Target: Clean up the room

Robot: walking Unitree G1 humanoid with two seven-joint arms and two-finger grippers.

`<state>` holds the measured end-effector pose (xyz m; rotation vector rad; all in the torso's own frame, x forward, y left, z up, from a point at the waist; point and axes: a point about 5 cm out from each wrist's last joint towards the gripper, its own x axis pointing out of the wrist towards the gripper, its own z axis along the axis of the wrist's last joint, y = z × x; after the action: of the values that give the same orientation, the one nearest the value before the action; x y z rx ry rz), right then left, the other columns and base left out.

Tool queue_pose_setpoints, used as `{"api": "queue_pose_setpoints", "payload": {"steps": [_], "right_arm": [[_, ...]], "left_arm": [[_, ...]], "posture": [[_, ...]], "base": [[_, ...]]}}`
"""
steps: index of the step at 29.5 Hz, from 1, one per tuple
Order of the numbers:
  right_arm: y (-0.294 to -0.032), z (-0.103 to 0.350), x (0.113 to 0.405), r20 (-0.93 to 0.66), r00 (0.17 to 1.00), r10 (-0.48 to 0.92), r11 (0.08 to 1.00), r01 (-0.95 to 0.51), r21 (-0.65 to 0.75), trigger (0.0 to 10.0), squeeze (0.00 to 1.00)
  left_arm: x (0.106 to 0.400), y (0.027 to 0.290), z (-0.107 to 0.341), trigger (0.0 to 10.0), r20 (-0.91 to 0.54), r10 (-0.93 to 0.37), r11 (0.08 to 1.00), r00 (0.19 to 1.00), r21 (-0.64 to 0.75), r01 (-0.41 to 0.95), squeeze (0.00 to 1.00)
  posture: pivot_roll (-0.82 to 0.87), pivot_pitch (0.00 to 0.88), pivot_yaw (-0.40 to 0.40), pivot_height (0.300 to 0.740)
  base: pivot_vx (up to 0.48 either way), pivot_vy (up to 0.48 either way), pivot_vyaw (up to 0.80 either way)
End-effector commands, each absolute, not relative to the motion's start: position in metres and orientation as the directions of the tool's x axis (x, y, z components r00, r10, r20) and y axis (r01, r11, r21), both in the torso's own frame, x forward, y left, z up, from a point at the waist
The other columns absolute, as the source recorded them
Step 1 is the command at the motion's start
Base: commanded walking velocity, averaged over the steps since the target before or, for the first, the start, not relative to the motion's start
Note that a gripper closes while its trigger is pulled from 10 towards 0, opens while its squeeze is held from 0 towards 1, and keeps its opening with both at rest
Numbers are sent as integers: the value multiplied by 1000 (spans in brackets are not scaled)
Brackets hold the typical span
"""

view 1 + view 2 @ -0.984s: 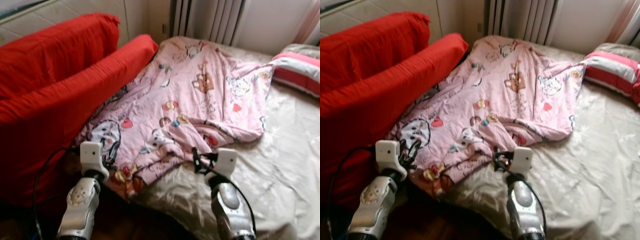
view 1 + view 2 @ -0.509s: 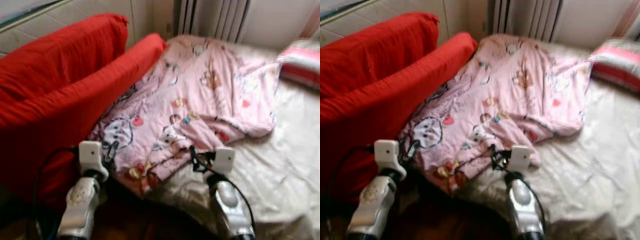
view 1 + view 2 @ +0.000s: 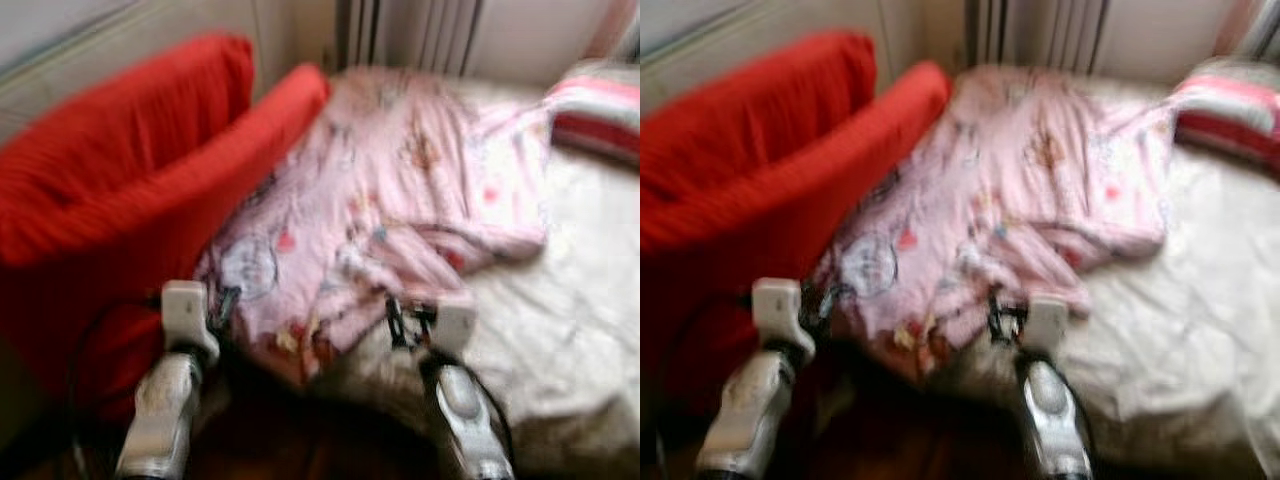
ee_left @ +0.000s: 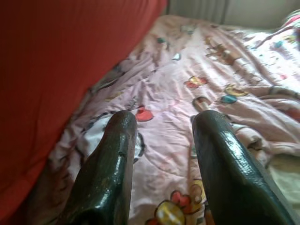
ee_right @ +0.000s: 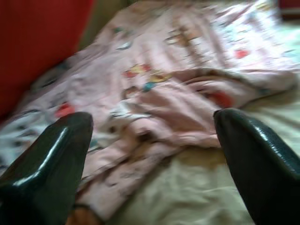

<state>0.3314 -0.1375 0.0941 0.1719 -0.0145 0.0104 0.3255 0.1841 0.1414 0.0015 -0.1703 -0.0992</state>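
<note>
A pink cartoon-print blanket (image 3: 400, 200) lies crumpled across the left half of a bed with a cream sheet (image 3: 570, 300); its near corner hangs off the bed's front edge. My left gripper (image 4: 164, 124) hovers open just short of that near corner, nothing between its fingers. My right gripper (image 5: 150, 126) is wide open over the blanket's folded edge where it meets the sheet. Both arms show low in the eye views, the left (image 3: 185, 320) by the red sofa, the right (image 3: 440, 330) at the bed's front. The eye views are blurred.
A red sofa (image 3: 130, 190) stands tight against the bed's left side. A pink and white striped pillow (image 3: 595, 115) lies at the far right of the bed. A radiator and curtain (image 3: 410, 30) back the bed. Dark floor lies below the arms.
The whole picture has shifted and blurred, so the camera has moved back a little from the bed. Both arms keep their pose, close to the blanket's near edge.
</note>
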Motion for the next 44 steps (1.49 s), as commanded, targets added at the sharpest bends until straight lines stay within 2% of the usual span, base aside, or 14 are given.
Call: {"api": "queue_pose_setpoints", "payload": {"steps": [1,13,24,28,30,39,44], "right_arm": [[-124,93,330,8,999,40,981,-41,192,10000,0],[-123,92,330,7,999,52,979,-53,197,10000,0],[-118,92,329,9,996,93,987,-94,134,10000,0],[-116,93,329,18,995,101,987,-102,127,10000,0],[-115,92,329,7,996,94,983,-94,160,10000,0],[-116,92,329,14,995,104,985,-105,135,10000,0],[-112,96,328,46,991,128,985,-133,112,10000,0]], "left_arm": [[321,192,137,10000,152,-83,996,985,28,79,0],[321,190,138,10000,158,-92,996,983,14,91,0],[318,188,134,10000,137,-101,995,985,-2,103,0],[318,186,133,10000,134,-109,994,985,-3,110,0],[318,186,133,10000,134,-111,994,985,-4,113,0],[319,185,133,10000,134,-120,993,984,-6,121,0],[319,185,135,10000,134,-123,992,983,-3,125,0]], "posture": [[108,233,10,740],[110,233,12,740],[111,223,19,740],[108,217,21,740],[106,210,22,740],[103,197,26,740],[106,199,29,740]], "base": [[0,0,0],[0,0,0],[0,0,0],[0,0,800],[0,0,0],[0,0,0],[0,0,773]]}}
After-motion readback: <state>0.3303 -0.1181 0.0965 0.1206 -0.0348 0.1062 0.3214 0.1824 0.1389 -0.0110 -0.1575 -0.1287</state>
